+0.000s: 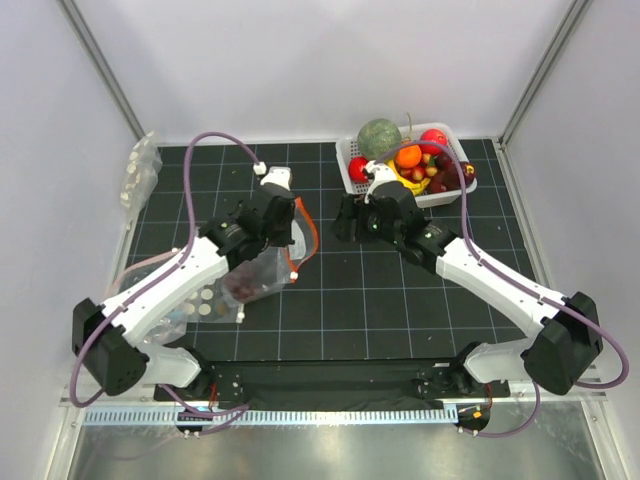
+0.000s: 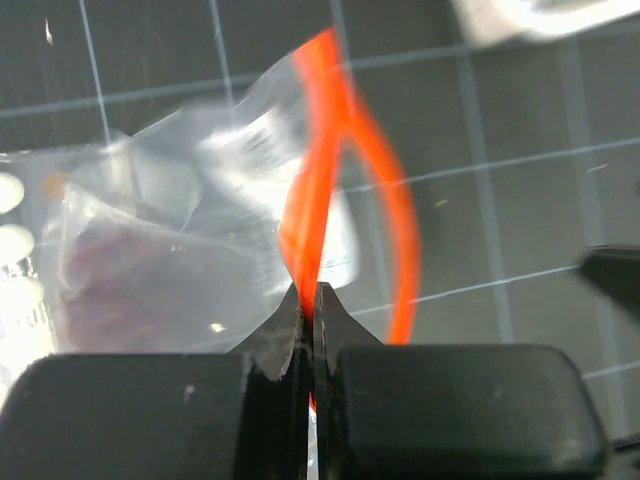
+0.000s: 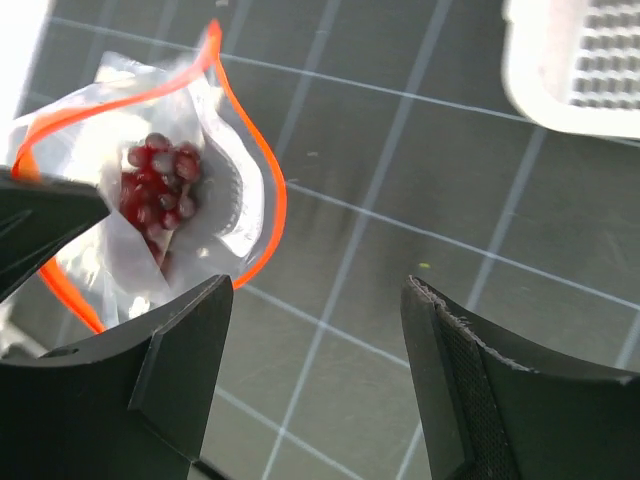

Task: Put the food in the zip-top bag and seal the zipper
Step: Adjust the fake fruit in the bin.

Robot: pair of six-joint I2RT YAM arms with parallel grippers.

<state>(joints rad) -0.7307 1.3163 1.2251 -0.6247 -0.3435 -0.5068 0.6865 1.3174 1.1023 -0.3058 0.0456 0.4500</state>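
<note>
The zip-top bag (image 1: 258, 277) lies left of centre, its mouth held up and open. My left gripper (image 1: 287, 222) is shut on one lip of the red-orange zipper (image 1: 311, 236); the left wrist view shows the gripper (image 2: 311, 300) pinching the strip (image 2: 322, 150). A dark red grape-like bunch (image 3: 158, 182) sits inside the bag (image 3: 215, 200). My right gripper (image 1: 347, 218) is open and empty, just right of the bag's mouth, and in its wrist view (image 3: 320, 300) it is over bare mat. Red balls (image 1: 433, 139) and an orange ball (image 1: 408, 155) lie in the white basket (image 1: 349, 156).
The basket at the back right also holds a green melon ball (image 1: 378, 135) and a yellow banana (image 1: 408, 181). Clear bags of white discs lie at the far left (image 1: 138, 168) and under the left arm (image 1: 203, 302). White walls and frame posts surround the mat.
</note>
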